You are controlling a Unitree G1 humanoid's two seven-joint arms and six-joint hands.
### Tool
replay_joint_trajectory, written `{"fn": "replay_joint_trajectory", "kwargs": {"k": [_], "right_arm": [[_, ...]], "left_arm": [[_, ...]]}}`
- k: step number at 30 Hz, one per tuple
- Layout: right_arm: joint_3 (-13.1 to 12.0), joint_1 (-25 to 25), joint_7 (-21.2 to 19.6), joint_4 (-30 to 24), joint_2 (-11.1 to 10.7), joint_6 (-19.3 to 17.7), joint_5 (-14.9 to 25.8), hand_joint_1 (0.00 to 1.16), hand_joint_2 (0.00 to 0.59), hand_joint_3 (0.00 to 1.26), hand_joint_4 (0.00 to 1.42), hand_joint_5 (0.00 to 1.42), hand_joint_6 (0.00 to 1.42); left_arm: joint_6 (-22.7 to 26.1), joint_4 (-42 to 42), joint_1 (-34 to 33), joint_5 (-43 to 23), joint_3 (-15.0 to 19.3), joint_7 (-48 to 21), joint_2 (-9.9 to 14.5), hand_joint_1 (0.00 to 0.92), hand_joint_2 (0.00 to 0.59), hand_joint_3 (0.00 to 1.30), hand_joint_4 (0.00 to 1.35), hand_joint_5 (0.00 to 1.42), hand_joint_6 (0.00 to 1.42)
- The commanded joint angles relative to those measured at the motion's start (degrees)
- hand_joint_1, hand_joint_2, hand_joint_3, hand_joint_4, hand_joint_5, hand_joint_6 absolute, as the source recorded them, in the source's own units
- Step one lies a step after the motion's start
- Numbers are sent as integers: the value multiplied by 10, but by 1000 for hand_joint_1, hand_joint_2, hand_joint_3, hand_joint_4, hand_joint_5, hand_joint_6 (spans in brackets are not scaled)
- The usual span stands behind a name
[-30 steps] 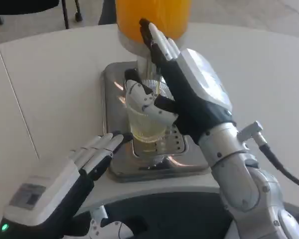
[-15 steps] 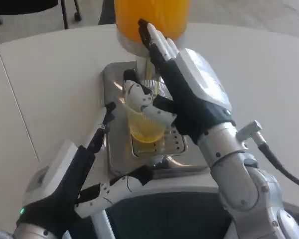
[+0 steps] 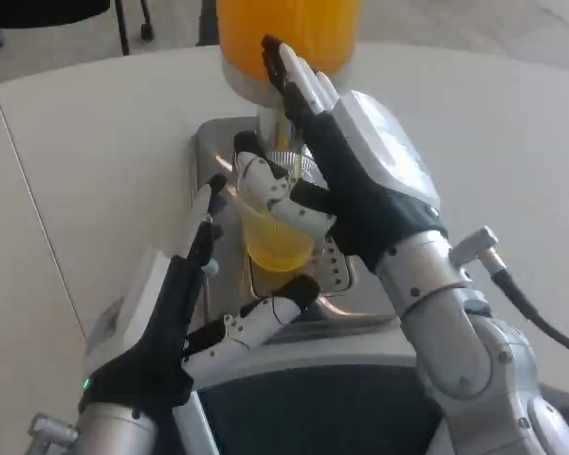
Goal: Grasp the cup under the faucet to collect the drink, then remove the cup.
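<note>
White bench [image 3: 104, 142] was seen beneath a steel drip tray [image 3: 218, 284], where the cup [image 3: 277, 237] stood under the faucet, the right hand [image 3: 346, 180] open above it, the left hand [image 3: 180, 303] spread wide beside it, holding nothing.

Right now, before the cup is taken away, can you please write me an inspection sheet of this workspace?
Surface: white table, round edge, seam on left.
Job's things: clear cup with orange drink stands on metal tray under the faucet; dispenser holds orange juice.
Clutter: nothing seen.
Hands: right hand open above the cup, fingers reach up by the faucet; left hand open, fingers apart, beside the tray.
Cables: black cable at right forearm.
Surroundings: chair legs and floor behind the table.
</note>
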Motion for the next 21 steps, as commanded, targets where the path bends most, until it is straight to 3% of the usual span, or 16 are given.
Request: {"fn": "replay_joint_trajectory", "kwargs": {"k": [1,9,21], "right_arm": [[15,-4,43,16,1,1,13,335,549,13,0,0,16],[11,-3,47,15,-3,-1,18,335,549,14,0,0,16],[6,-3,52,1,-8,1,23,335,549,14,0,0,16]], "left_arm": [[12,17,-7,13,-9,22,-12,148,50,0,0,126,252],[23,50,-25,17,-21,49,-31,144,44,0,0,119,210],[83,100,-82,21,-35,77,-72,143,43,0,0,120,215]]}}
